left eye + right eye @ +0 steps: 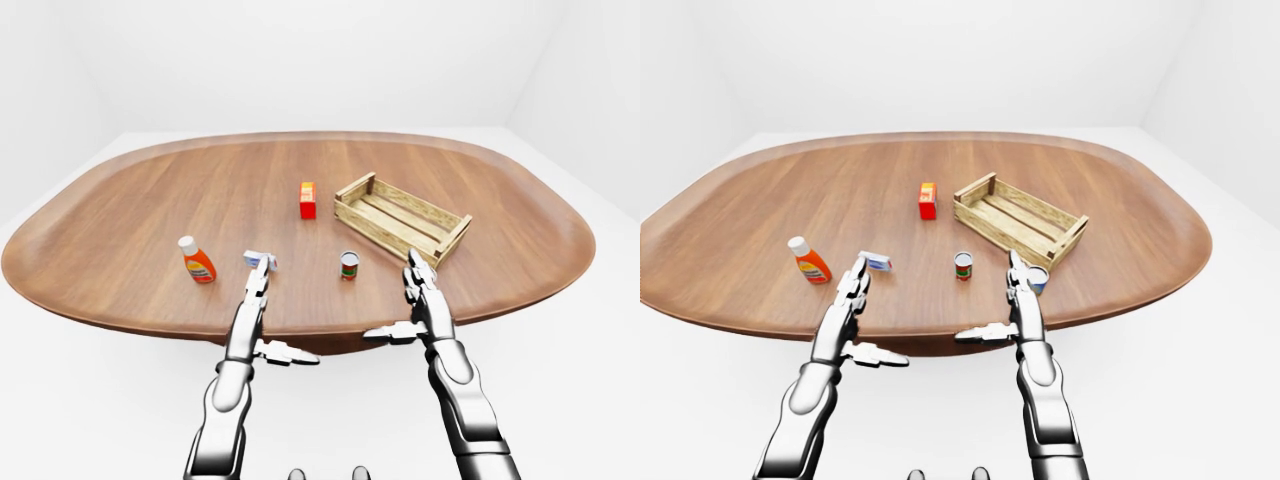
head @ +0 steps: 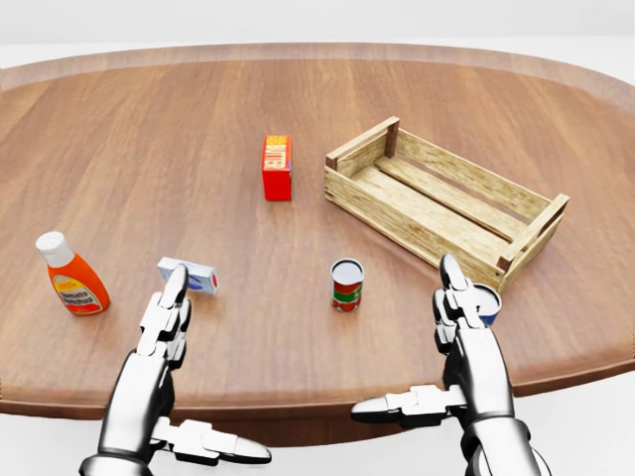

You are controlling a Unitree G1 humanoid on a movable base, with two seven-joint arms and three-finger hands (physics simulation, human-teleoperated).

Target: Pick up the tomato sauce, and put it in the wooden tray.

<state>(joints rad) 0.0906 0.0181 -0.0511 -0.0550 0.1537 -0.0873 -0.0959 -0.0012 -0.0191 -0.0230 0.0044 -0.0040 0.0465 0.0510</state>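
Wooden table (image 2: 198,119) filled the head view, with the tomato sauce can (image 2: 346,285) upright at centre, just lower left of the wooden tray (image 2: 446,203). Left hand (image 2: 159,342) and right hand (image 2: 466,337) hovered at the bottom, fingers spread, holding nothing. In the left-eye view, an orange bottle (image 1: 197,259) stood at middle left and a red box (image 1: 308,200) near centre.

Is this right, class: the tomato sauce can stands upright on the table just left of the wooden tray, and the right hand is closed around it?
Not quite. The head view shows the right hand open and apart from the tomato sauce can, holding nothing. The can does stand upright on the table, left of the wooden tray.
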